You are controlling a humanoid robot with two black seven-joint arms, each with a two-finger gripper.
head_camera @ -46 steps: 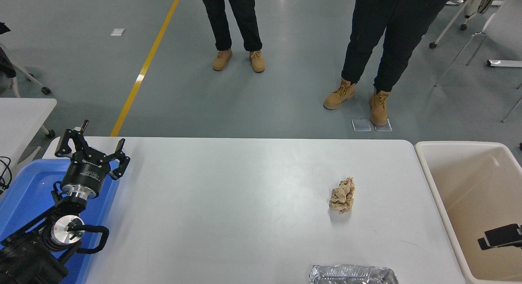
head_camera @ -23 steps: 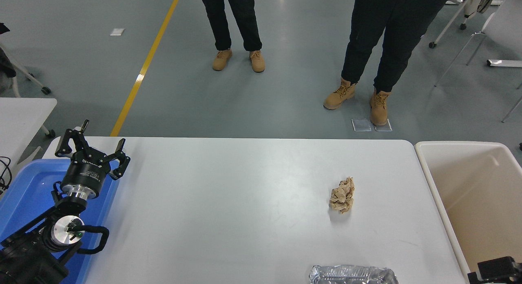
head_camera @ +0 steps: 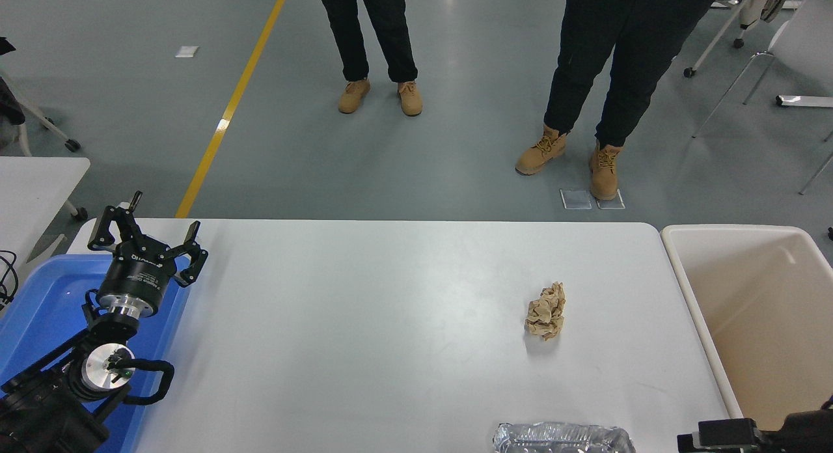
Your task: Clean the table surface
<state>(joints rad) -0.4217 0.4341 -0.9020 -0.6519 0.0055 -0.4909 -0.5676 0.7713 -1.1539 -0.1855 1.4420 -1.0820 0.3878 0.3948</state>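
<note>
The large white table surface fills the middle of the head view. A crumpled brown paper ball lies on its right half. A crinkled silver foil bag lies at the front edge, partly cut off by the picture. My left gripper is parked at the lower left over the table's left end, open and empty. My right gripper shows only as a black tip at the bottom right corner, near the table's front right corner and right of the foil bag.
A blue bin stands at the table's left end under my left arm. A beige bin stands at the right end. Two people in black trousers and tan boots stand beyond the far edge. A smaller white table is at left.
My right gripper has moved down and to the left, from over the beige bin to the table's front right corner. The paper ball, foil bag and left arm have not moved.
</note>
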